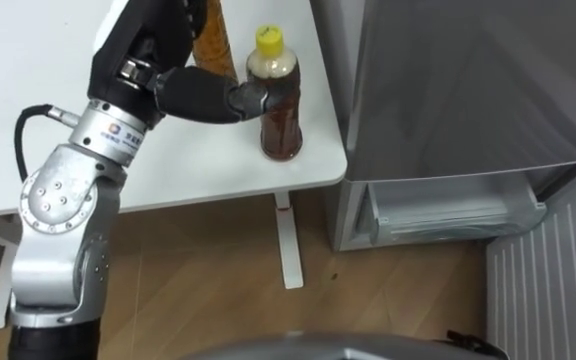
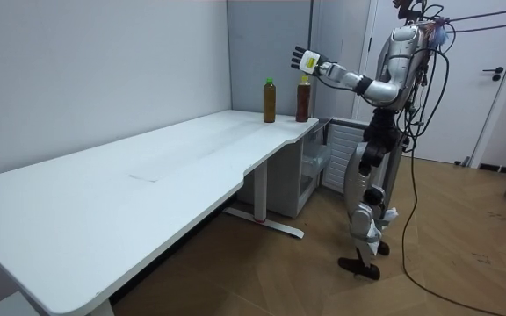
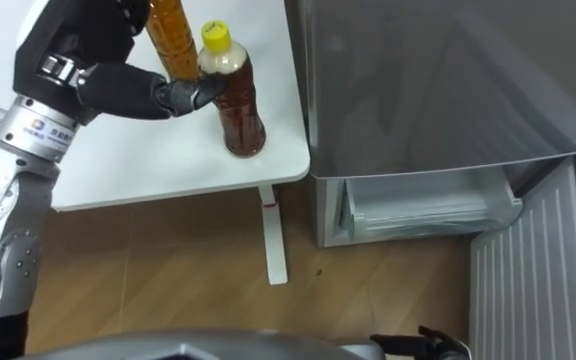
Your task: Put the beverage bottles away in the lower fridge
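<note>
Bottle (image 1: pixel 280 110) with yellow cap stands by the tabletop's (image 1: pixel 28 60) right edge, beside the open lower fridge (image 1: pixel 448 210). Left hand (image 1: pixel 173 75) is open, thumb clear of its neck; closing off-centre could tip it over the edge.

Bright even indoor light, soft shadow under table (image 2: pixel 148 175), faint sheen on fridge door (image 1: pixel 468 80)

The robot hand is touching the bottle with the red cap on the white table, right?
Not quite: the cap is yellow, not red. The left eye view shows the robot hand near but not touching the yellow-capped bottle on the white table.
</note>
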